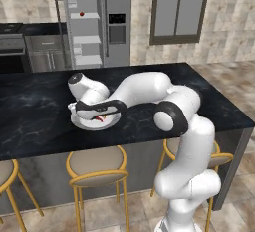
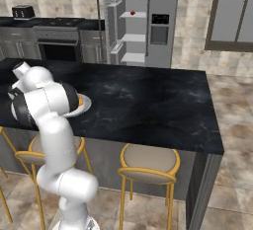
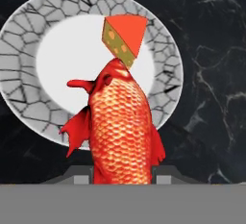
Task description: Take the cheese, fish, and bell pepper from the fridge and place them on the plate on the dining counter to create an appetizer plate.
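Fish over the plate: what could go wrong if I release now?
1. The fish hangs in the gripper above the plate, head near the cheese; dropped, it may knock the wedge.
2. Its tail end sits over the plate's rim, so it could tip onto the dining counter.

Beige stone-tile walls (image 1: 224,22) and floor (image 2: 232,125), a grey-framed window (image 1: 180,9), grey cabinets (image 2: 20,46).

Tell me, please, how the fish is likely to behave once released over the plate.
The fish is held roughly level in the pincer, so it will probably drop flat. Its nose nears the cheese and may nudge it. The plate rim should stop sliding.
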